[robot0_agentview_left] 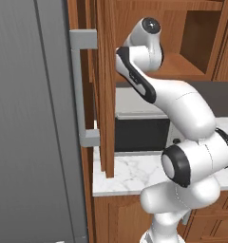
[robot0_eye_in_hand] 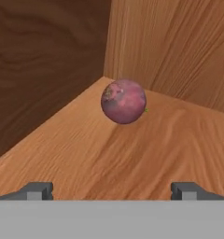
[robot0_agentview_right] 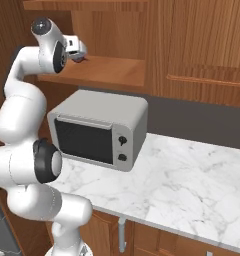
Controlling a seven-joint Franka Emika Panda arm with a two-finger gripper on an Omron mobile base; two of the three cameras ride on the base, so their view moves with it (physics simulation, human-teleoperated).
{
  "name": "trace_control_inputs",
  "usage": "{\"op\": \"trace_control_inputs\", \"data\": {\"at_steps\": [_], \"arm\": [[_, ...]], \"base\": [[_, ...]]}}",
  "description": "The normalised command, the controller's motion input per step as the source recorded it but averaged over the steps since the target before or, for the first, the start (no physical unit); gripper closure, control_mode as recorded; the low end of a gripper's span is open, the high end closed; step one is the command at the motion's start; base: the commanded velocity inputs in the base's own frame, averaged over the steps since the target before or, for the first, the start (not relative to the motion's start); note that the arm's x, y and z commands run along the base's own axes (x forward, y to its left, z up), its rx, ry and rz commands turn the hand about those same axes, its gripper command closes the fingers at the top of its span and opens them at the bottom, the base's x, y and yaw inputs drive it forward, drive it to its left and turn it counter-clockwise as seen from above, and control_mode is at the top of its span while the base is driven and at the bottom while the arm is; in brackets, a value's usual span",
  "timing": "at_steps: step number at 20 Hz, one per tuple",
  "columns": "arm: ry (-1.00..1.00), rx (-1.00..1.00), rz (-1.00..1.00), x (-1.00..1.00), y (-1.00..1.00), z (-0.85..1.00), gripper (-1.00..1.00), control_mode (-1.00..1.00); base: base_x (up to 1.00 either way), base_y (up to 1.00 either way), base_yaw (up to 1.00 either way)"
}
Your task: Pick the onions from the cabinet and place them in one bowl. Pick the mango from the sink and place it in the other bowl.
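One of the onions (robot0_eye_in_hand: 123, 101), a reddish-purple bulb, rests on the wooden shelf of the cabinet (robot0_eye_in_hand: 132, 154) near its back corner. My gripper (robot0_eye_in_hand: 111, 190) faces it from a short distance, open, with nothing between its fingertips (robot0_eye_in_hand: 37, 190). In the right base view the gripper (robot0_agentview_right: 79, 50) is held inside the cabinet (robot0_agentview_right: 112, 70), just above the shelf at its left end. The cabinet's door (robot0_agentview_left: 105, 95) stands open, its grey bar handle (robot0_agentview_left: 82, 90) toward the camera. The bowls, mango and sink are out of view.
A grey toaster oven (robot0_agentview_right: 99, 127) stands on the white marble counter (robot0_agentview_right: 192, 175) directly under the shelf. A tall grey panel (robot0_agentview_left: 30, 118) fills the left side beside the open door. Closed wooden wall cabinets (robot0_agentview_right: 202, 50) lie to the right.
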Motion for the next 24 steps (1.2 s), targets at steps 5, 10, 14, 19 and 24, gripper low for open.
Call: {"op": "trace_control_inputs", "data": {"at_steps": [5,10,14,19,24], "arm": [[0.0,-0.01,0.04,0.54,0.01,-0.04,-1.0,-1.0],[0.0,-0.01,0.02,0.51,0.02,-0.02,-1.0,-1.0],[0.0,0.0,0.02,0.49,0.01,-0.09,-1.0,-1.0],[0.0,0.0,0.01,0.44,0.04,-0.12,-1.0,-1.0],[0.0,0.0,0.01,0.45,0.07,-0.09,-1.0,-1.0]], "base": [[0.0,0.0,0.0],[0.0,0.0,0.0],[0.0,0.0,0.0],[0.0,0.0,0.0],[0.0,0.0,0.0]]}}
